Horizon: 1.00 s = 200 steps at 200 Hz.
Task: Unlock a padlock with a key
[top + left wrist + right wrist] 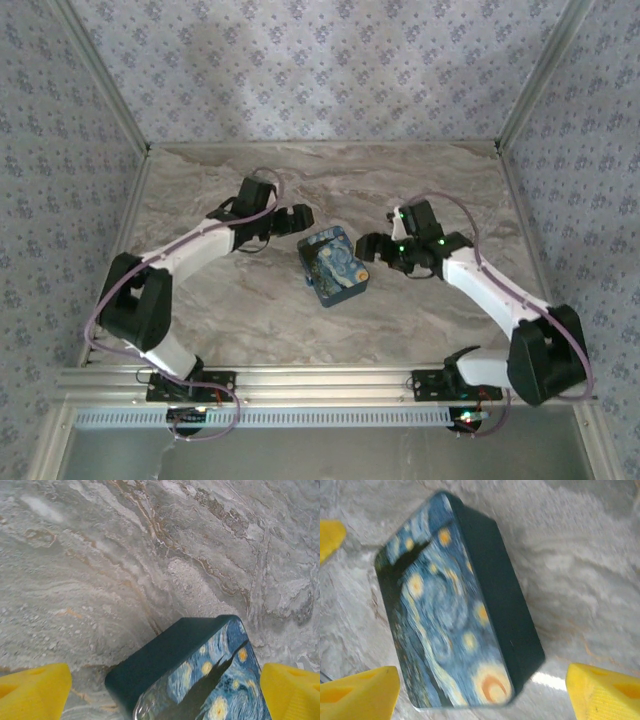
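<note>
A closed rectangular tin point(333, 265) with a blue starry-night print lies on the marble table, between the two arms. The padlock is on the tin's left side and the key is out of view. My left gripper point(300, 220) hangs at the tin's far left corner. In the left wrist view this gripper point(165, 697) is open, its yellow fingertips point(35, 690) wide apart on either side of the tin point(200, 680) without touching it. My right gripper point(368, 248) is by the tin's right side. It point(480, 692) is open too, straddling the near end of the tin point(450, 610) with gaps on both sides.
The marble tabletop point(250, 300) is walled by patterned cloth at the back and sides, with metal posts point(100, 75) at the corners. A yellow fingertip point(330, 535) of the other gripper shows at the upper left of the right wrist view.
</note>
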Each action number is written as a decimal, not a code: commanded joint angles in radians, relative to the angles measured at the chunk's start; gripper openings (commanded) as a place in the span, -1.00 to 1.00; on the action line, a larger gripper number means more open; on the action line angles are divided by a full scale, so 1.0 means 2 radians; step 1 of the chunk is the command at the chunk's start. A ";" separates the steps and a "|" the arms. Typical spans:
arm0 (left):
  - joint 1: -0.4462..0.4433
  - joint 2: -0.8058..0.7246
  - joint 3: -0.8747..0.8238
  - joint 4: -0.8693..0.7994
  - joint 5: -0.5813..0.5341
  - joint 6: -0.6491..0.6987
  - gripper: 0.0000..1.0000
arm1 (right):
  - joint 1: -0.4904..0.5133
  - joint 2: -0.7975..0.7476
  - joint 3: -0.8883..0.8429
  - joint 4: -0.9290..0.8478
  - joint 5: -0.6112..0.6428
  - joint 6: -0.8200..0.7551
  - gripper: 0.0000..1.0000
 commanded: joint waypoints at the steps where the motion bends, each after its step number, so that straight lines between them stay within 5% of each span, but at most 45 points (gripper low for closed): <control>1: 0.002 0.029 0.042 -0.025 0.033 0.025 0.89 | 0.007 -0.036 -0.037 -0.015 0.002 0.032 0.76; 87: -0.002 0.150 0.147 -0.064 0.137 0.042 0.64 | 0.056 -0.040 -0.126 0.083 -0.037 0.103 0.72; 200: -0.012 0.007 -0.033 0.012 0.125 0.006 0.63 | 0.059 0.062 -0.063 0.176 -0.073 0.127 0.65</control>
